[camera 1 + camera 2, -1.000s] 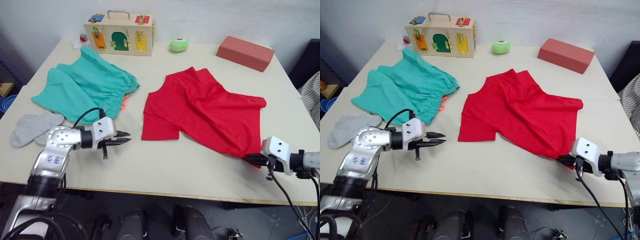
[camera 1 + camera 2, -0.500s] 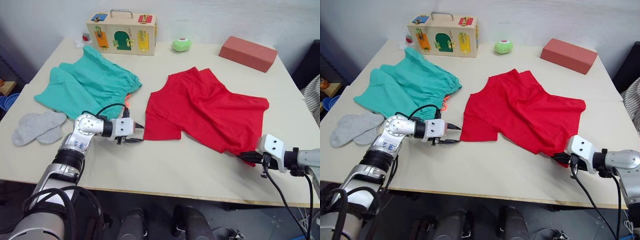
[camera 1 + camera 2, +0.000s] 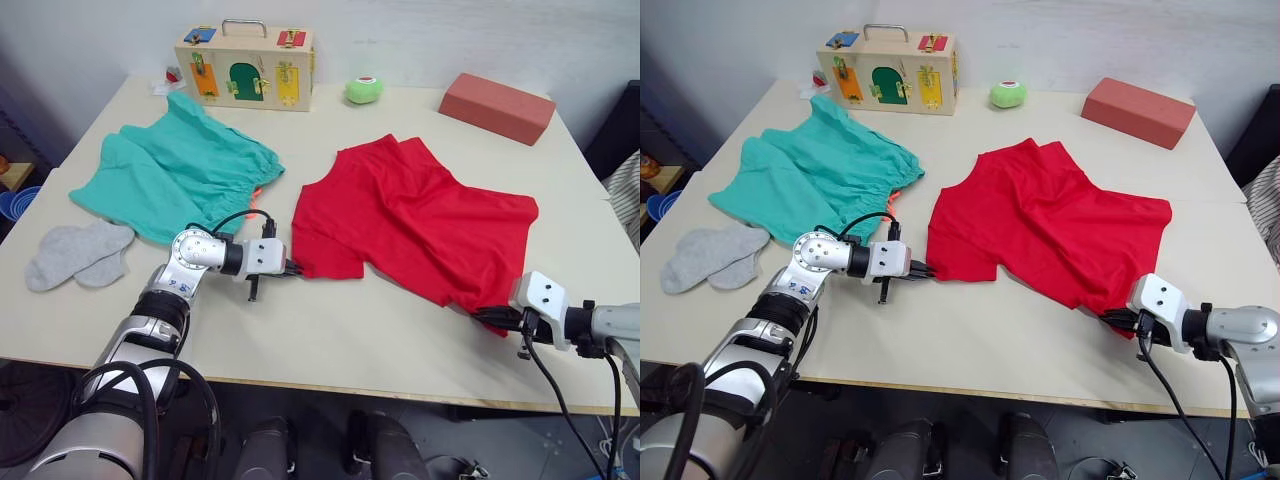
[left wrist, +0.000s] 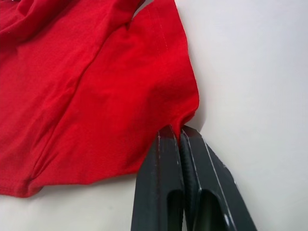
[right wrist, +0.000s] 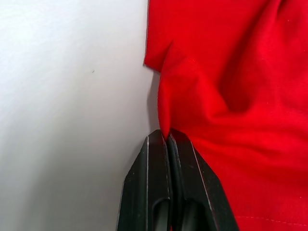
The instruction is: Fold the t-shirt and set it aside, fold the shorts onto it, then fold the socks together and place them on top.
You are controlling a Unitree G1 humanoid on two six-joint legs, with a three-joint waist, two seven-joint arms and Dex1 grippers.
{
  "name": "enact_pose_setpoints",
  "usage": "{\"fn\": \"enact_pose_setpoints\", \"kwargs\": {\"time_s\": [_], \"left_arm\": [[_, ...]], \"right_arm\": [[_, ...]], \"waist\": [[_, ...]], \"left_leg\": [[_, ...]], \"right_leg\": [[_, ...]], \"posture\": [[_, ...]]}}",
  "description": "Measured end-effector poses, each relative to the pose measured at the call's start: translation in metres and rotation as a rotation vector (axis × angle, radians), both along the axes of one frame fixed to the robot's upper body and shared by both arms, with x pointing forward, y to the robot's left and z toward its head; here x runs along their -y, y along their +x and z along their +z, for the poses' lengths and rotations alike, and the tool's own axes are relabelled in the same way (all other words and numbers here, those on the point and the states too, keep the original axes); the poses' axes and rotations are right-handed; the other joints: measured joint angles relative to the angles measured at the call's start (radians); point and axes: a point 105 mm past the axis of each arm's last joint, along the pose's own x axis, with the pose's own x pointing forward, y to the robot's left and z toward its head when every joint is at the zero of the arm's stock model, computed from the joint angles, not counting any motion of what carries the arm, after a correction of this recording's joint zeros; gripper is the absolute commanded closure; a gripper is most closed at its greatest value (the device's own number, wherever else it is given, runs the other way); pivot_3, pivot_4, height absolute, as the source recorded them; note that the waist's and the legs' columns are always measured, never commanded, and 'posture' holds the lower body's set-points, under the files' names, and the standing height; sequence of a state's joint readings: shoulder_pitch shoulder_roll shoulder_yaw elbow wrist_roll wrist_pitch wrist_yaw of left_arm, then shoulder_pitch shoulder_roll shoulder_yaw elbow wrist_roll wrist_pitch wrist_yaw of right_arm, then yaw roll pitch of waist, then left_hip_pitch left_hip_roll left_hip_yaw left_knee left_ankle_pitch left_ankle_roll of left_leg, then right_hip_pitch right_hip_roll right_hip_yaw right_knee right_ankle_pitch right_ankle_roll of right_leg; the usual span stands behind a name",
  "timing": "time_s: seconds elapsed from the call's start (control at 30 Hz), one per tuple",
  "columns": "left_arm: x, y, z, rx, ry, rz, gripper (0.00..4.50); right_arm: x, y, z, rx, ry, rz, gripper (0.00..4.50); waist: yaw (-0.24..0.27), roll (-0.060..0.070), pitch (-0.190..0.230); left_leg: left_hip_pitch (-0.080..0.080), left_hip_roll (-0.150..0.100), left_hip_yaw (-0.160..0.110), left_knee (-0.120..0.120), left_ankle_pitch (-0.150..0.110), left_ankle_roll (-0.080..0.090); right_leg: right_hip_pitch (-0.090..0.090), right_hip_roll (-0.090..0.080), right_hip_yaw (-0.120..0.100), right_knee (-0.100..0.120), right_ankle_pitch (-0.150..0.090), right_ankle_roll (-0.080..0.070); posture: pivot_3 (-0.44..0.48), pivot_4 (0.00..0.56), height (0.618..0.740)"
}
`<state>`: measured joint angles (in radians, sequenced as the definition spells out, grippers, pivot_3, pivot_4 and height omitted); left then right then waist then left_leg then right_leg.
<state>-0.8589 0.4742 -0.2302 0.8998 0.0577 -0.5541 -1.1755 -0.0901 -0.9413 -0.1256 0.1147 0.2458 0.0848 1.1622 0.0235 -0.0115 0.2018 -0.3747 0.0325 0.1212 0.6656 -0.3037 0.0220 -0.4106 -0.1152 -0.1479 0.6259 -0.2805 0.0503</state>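
Now the left claw [image 4: 180, 137], having reached the t-shirt [image 3: 410, 225] lying beside the shorts [image 3: 175, 175], is pinching its sleeve edge while the right claw [image 5: 167, 137] is clamping the hem, readying the fold.

Left pincer [image 4: 180, 137] clamped on a corner of the t-shirt [image 4: 91, 91] — the two black fingers [image 4: 159, 183] pressed together, red hem pinched at the tips. Cloth lies wrinkled on the pale desk [image 4: 250, 72] — stitched hem line visible along the edge.
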Motion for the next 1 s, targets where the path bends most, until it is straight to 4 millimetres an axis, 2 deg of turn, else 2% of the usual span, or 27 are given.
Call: {"fn": "enact_pose_setpoints", "kwargs": {"time_s": [0.07, 0.23, 0.37, 0.63, 0.73, 1.0], "left_arm": [[0.0, -0.005, -0.001, -0.034, -0.015, -0.02, 4.46], [-0.012, -0.041, -0.011, -0.184, -0.083, -0.077, 4.46], [-0.026, -0.058, 0.0, -0.178, -0.083, -0.071, 4.46], [-0.042, -0.098, -0.002, -0.254, -0.096, 0.001, 4.46], [-0.042, -0.11, -0.003, -0.283, -0.112, 0.023, 4.46], [-0.053, -0.128, -0.013, -0.321, -0.105, 0.11, 4.46]], "right_arm": [[-0.001, 0.0, 0.0, 0.006, 0.001, 0.003, 4.5], [-0.003, -0.003, -0.001, 0.022, 0.005, 0.016, 4.5], [-0.003, -0.007, -0.004, 0.022, 0.013, 0.024, 4.5], [0.0, -0.037, -0.012, -0.016, 0.037, 0.058, 4.5], [0.002, -0.048, -0.015, -0.027, 0.028, 0.066, 4.5], [-0.003, -0.074, -0.021, -0.069, 0.029, 0.066, 4.5]], "waist": [[0.0, 0.0, 0.0], [-0.013, 0.0, 0.0], [-0.012, 0.0, 0.0], [-0.003, 0.0, 0.0], [-0.001, 0.0, 0.0], [0.002, 0.0, 0.0]], "left_leg": [[0.0, 0.0, 0.0, 0.0, 0.0, 0.0], [0.0, 0.001, 0.001, 0.0, 0.0, 0.0], [0.0, 0.0, 0.0, 0.0, 0.0, 0.0], [0.001, 0.001, 0.0, -0.002, -0.001, 0.0], [0.001, 0.001, 0.0, -0.002, -0.005, 0.006], [0.001, 0.003, 0.0, -0.003, -0.006, 0.004]], "right_leg": [[0.0, 0.0, 0.0, 0.0, 0.0, 0.0], [0.0, 0.001, 0.001, 0.0, 0.0, 0.0], [0.0, 0.0, 0.001, 0.0, 0.0, 0.0], [0.0, 0.0, 0.002, -0.002, 0.0, 0.0], [0.001, 0.0, 0.003, -0.003, 0.0, 0.0], [0.0, 0.0, 0.003, -0.004, 0.0, 0.0]], "posture": [[0.0, 0.15, 0.74], [0.0, 0.15, 0.74], [0.0, 0.15, 0.74], [0.0, 0.15, 0.74], [0.0, 0.15, 0.74], [0.0, 0.15, 0.74]]}}
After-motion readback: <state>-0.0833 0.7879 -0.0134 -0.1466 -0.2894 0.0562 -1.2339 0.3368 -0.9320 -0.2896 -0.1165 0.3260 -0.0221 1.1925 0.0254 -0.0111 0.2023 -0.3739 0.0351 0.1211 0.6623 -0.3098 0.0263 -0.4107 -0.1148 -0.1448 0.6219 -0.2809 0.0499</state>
